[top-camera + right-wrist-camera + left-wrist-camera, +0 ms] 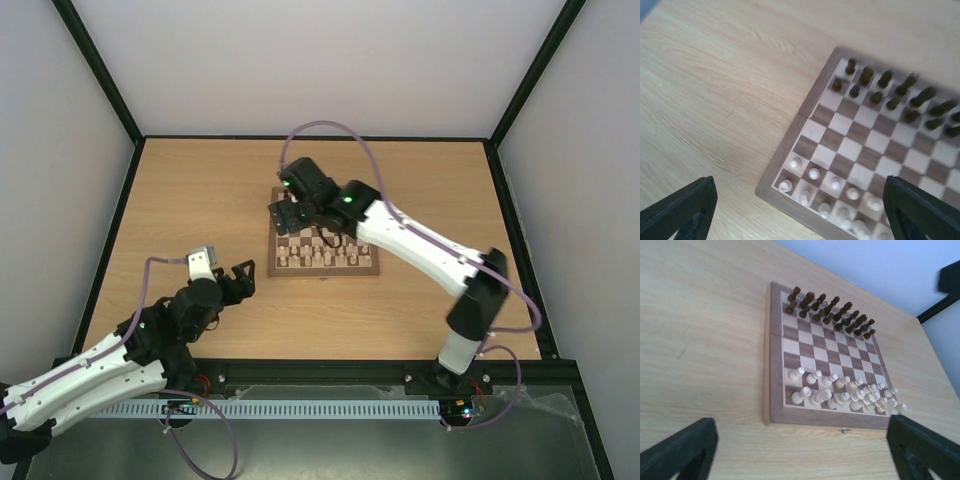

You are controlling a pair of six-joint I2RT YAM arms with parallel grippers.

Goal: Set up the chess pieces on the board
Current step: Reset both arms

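two grippers show from above, the left gripper (240,272) over the table (200,190) left of the board (300,273), the right gripper (284,214) above its left edge; left wrist: fingers (682,450) wide apart, chess pieces (840,395) in the board's two near rows; right wrist: fingers (682,210) wide apart too.

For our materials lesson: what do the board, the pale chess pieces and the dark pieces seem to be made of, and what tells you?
The board looks like smooth-finished wood: brown border, dark and cream squares. The pale chess pieces look like light wood, matte cream. The dark pieces look stained brown; at this size, plastic cannot be excluded.
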